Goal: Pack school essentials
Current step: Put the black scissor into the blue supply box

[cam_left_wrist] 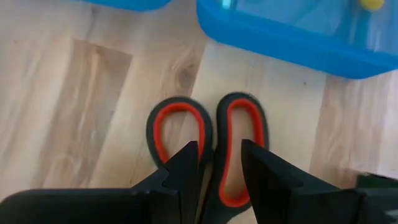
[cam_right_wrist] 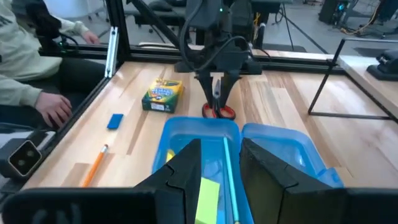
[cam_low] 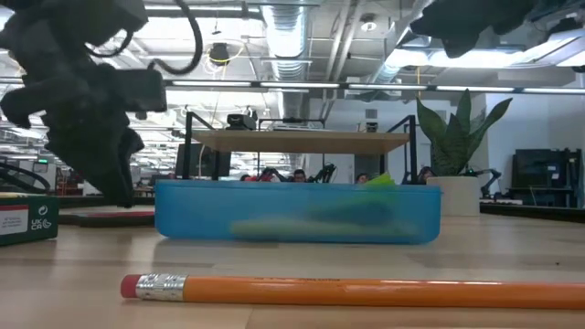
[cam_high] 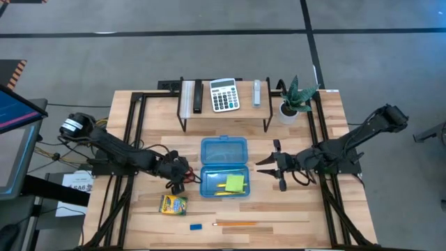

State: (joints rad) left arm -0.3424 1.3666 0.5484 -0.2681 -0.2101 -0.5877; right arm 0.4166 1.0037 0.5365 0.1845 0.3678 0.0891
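Observation:
The red-handled scissors (cam_left_wrist: 208,140) lie on the table between my left gripper's open fingers, just off the left side of the open blue case (cam_high: 224,155). A green sticky note and slim yellow sticks lie in the case's near half. Near the front edge of the table lie the yellow crayon box (cam_high: 173,204), the small blue eraser (cam_high: 196,226) and the orange pencil (cam_high: 235,224). My right gripper (cam_high: 277,167) is open and hovers to the right of the case, touching nothing. My left gripper is part open around the scissors, pointing down from above. Its fingers (cam_left_wrist: 186,165) are on either side of the neck (cam_left_wrist: 225,198), just behind the two handle loops. The loops (cam_right_wrist: 217,112) lie on the table, just beyond the fingertips.
A black-framed shelf (cam_high: 223,111) at the far side carries the grey calculator (cam_high: 224,94) and other small items, with a potted plant (cam_high: 294,101) beside it. A person's hand (cam_right_wrist: 56,109) rests beyond the table's near edge. Bare wood lies between the case and the pencil.

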